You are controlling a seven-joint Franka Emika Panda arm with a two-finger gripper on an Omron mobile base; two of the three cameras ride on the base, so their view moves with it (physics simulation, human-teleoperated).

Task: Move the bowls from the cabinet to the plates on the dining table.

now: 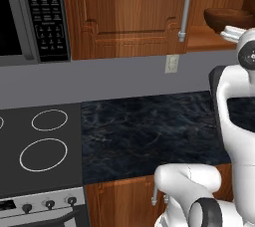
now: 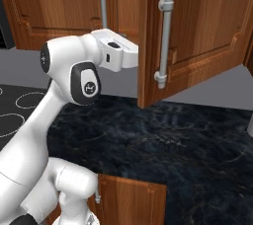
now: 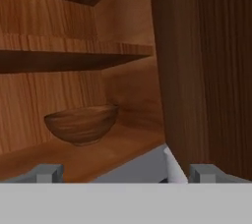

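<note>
Left base view is showing a kitchen wall of warm brown wood above a black marbled counter (image 1: 149, 136) that is running beside a dark stove top (image 1: 40, 146) with white ring burners; a microwave (image 1: 30, 17) is hanging at the upper left, and a pale wall outlet (image 1: 172, 63) is sitting on the grey backsplash. The cabinet (image 1: 129, 17) is standing open on its right side, and a dark brown bowl (image 1: 228, 18) with a wood-like sheen is resting upright on the lower shelf inside. In the hand view the same bowl (image 3: 81, 124) is sitting toward the right of that shelf, near the back wall, with an upper wooden shelf (image 3: 74, 53) spanning above it. The gripper (image 3: 125, 173) is pointing into the opening with its fingertips spread wide apart and nothing between them, well short of the bowl. The opened cabinet door (image 2: 190, 36), with its long silver bar handle (image 2: 165, 41), is swinging out over the counter just beside the white hand, and its edge is crowding the right side of the hand view.
</note>
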